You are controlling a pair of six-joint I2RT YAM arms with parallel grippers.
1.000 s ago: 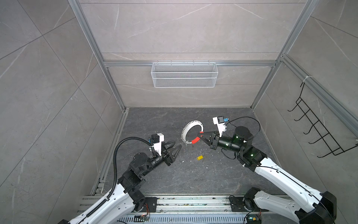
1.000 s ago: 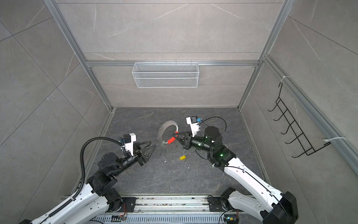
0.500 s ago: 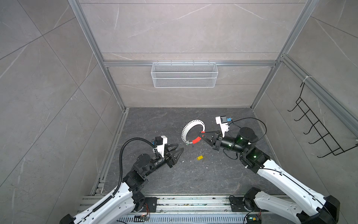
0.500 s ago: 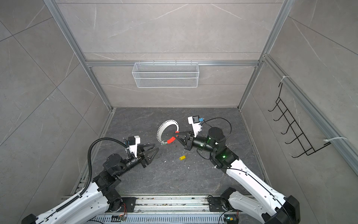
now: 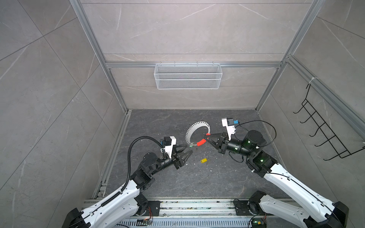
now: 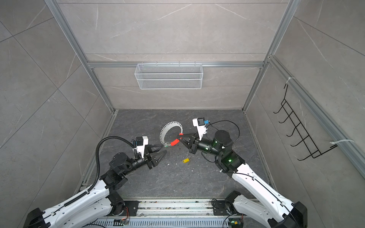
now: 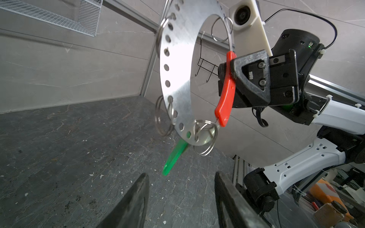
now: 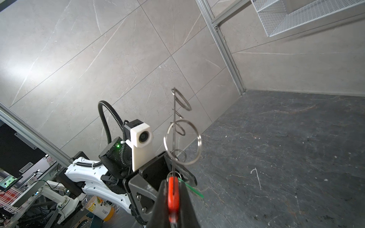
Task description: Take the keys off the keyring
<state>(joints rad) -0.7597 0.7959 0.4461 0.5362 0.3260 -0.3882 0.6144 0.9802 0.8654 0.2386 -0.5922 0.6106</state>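
Observation:
The keyring (image 5: 194, 128) (image 6: 169, 126) is a grey band dotted with holes, held upright off the floor. My right gripper (image 5: 207, 137) (image 8: 173, 185) is shut on its red curved segment (image 5: 201, 141) (image 7: 226, 94) (image 8: 173, 199). A green key (image 7: 174, 158) (image 8: 190, 187) hangs from a small split ring at the band's (image 7: 177, 79) lower end. My left gripper (image 5: 188, 149) (image 6: 164, 149) (image 7: 181, 177) is open and empty, its fingertips just short of the green key's tip. A yellow key (image 5: 203, 160) (image 6: 185, 160) lies loose on the dark floor between the arms.
Several empty split rings (image 7: 164, 118) hang on the band. A white wire basket (image 5: 187, 76) is mounted on the back wall. A black hook rack (image 5: 324, 134) hangs on the right wall. A metal rail (image 5: 187, 205) runs along the front edge.
My left gripper has moved right and toward the keyring's lower end. The right gripper still holds the red segment in about the same place.

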